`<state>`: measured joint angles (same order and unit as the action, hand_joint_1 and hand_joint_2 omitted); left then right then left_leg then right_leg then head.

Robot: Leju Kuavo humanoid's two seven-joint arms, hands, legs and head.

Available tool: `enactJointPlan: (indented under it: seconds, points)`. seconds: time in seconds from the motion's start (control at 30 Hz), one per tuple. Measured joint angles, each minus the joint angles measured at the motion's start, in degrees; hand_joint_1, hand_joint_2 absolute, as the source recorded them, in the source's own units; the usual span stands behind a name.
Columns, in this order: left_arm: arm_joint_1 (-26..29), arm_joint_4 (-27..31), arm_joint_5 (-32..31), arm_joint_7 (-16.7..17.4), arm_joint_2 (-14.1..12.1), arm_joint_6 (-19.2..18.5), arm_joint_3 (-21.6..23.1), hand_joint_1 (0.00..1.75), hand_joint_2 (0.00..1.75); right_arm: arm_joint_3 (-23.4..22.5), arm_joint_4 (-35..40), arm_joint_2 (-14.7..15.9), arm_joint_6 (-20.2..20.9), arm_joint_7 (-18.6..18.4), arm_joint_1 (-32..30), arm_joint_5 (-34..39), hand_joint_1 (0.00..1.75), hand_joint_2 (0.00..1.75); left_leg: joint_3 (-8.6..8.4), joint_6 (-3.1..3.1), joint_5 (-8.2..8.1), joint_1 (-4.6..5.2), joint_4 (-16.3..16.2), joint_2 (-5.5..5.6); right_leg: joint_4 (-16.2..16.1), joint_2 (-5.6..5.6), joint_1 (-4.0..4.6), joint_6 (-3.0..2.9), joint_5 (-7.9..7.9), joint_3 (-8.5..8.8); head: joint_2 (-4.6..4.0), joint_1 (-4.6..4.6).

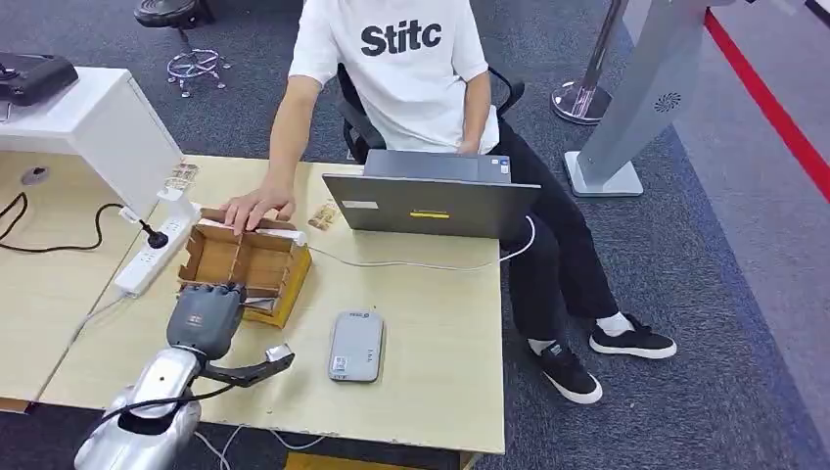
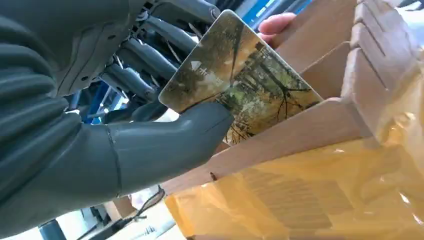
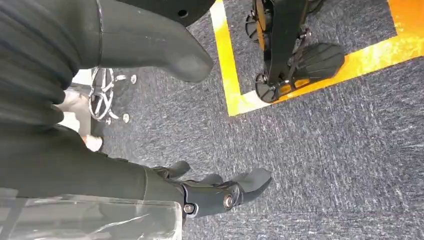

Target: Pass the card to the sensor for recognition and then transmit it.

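left hand [image 2: 150,125] pinches a card [image 2: 240,80] between thumb and fingers at the wooden box [image 1: 245,264]; right hand [image 3: 150,50] hangs open over carpet [image 3: 325,150], holding nothing.

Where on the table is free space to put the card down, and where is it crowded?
Bare table lies right of the grey sensor, up to the laptop. It is crowded around the wooden box, with the left robot hand, power strip and person's hand.
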<state>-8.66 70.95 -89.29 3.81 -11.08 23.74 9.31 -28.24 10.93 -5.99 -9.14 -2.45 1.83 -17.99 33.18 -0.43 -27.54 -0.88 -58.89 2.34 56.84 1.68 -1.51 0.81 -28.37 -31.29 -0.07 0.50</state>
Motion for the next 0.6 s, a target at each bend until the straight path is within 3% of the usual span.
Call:
enactJointPlan:
  seconds: [0.1, 0.17, 0.33, 0.6]
  points:
    - [-0.28, -0.39, 0.17, 2.66, 0.78, 6.94, -1.79, 1.75, 1.75, -0.28, 0.00, 0.00, -0.09, -0.30, 0.00, -0.63, 0.00, 1.75, 0.01, 0.00, 0.01, -0.01, 0.00, 0.02, 0.00, -0.02, 0.00, 0.00, 0.00, 0.00, 0.00, 0.00]
    - [-0.83, 0.03, 1.02, 2.99, 1.20, 9.40, -3.50, 1.75, 1.75, -0.35, 0.00, 0.00, -0.09, -0.31, 0.03, -0.76, 0.00, 1.75, 0.01, 0.01, 0.02, -0.01, 0.00, 0.02, 0.00, -0.02, 0.00, 0.00, 0.00, 0.00, 0.00, 0.00]
    - [-3.59, 3.70, 3.21, 1.42, 1.73, 9.48, -7.34, 1.75, 1.75, -0.37, 0.00, 0.00, -0.04, 0.13, 0.06, -1.62, 0.00, 1.75, 0.01, -0.02, 0.04, -0.02, 0.00, 0.02, 0.01, -0.02, 0.01, 0.00, 0.01, 0.02, 0.00, 0.00]
    - [-4.67, 6.32, 3.32, 1.20, 2.19, 9.26, -9.11, 1.75, 1.75, -0.39, 0.00, 0.00, -0.04, 0.15, 0.06, -1.66, 0.00, 1.75, 0.01, -0.02, 0.04, -0.02, 0.00, 0.02, 0.01, -0.02, 0.01, -0.01, 0.01, 0.01, 0.00, -0.02]
